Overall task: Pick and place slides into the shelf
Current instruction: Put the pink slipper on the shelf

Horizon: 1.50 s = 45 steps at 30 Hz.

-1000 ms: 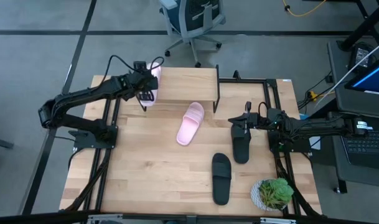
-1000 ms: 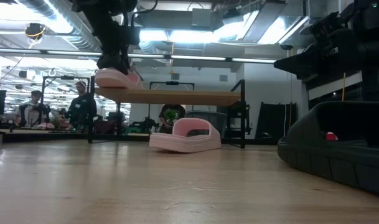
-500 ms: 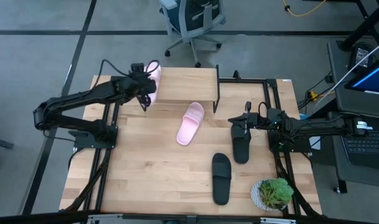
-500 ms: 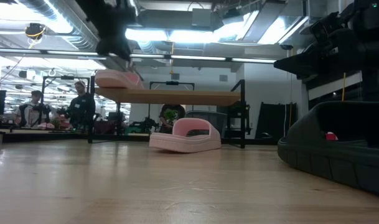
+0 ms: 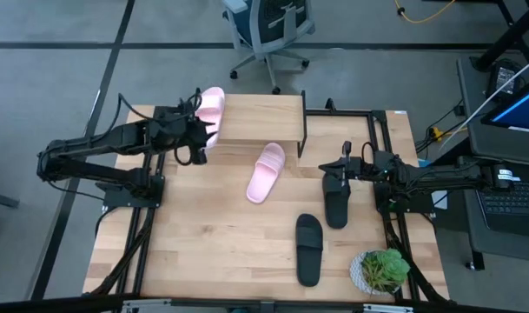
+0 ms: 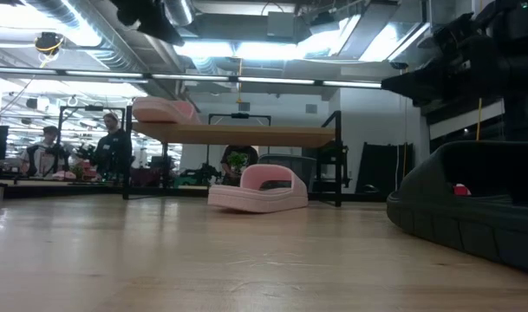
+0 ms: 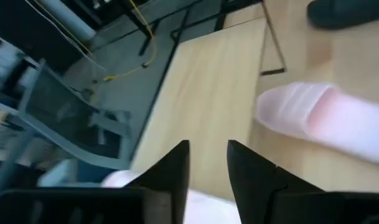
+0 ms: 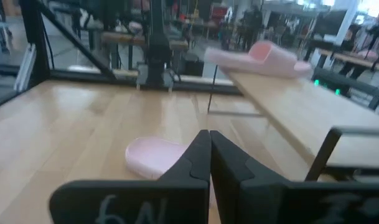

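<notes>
One pale pink slide [image 5: 210,104] lies sole down on the left end of the shelf [image 5: 264,117], partly overhanging its edge. My left gripper [image 5: 199,146] hovers open just left of and nearer than that slide, with nothing between its fingers [image 7: 177,171]. A second pink slide [image 5: 266,172] lies on the table in front of the shelf. My right gripper [image 5: 332,171] is shut, held above the far end of a black slide [image 5: 335,202] and apart from it in the low view. Another black slide [image 5: 308,249] lies nearer the front edge.
A potted green plant [image 5: 381,269] stands at the table's near right corner. Black frame rails [image 5: 360,113] run behind the shelf on the right. People [image 6: 116,152] sit and stand in the room beyond the table, and an office chair [image 5: 268,26] is behind it.
My left gripper has risen off the pink slide on the shelf's left end and drawn back toward the table's left and near side, rolling as it went. The slide stays where it lay on the shelf.
</notes>
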{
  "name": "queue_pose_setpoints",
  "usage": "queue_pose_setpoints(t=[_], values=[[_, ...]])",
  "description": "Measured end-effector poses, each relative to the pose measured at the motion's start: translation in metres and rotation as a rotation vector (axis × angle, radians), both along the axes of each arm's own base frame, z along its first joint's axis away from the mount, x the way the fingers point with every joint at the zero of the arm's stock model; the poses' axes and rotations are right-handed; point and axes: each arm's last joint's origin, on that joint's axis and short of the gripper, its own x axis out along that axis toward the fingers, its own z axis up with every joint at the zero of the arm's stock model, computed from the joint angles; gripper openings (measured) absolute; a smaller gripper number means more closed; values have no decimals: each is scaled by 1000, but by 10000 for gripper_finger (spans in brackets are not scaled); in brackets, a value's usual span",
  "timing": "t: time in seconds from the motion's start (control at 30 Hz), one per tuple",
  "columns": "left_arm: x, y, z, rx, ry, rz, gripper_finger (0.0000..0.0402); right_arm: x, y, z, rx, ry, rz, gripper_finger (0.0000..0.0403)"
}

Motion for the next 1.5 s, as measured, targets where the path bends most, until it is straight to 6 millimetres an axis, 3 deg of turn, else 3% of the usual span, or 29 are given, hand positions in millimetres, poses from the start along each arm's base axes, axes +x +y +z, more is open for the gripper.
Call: queue_pose_setpoints(t=[0.2,0.4,0.67,0.9,1.03,1.33,1.5], values=[[13,-15,-10,-215,-18,-110,49,1,5,5,11,-53,38,7],[32,-29,-30,-257,25,-151,4,1,11,8,8,-81,77,7],[42,-46,-76,-227,-107,-119,1,4,22,16,5,-102,144,4],[40,-65,-110,-252,-236,-236,0,13,35,24,-12,-4,129,4],[38,-67,-119,-281,-247,-232,0,19,41,26,-12,20,105,4],[37,-73,-121,-254,-239,-280,0,42,66,16,65,139,86,4],[33,-73,-136,-254,-303,-349,0,60,82,28,-11,144,90,4]])
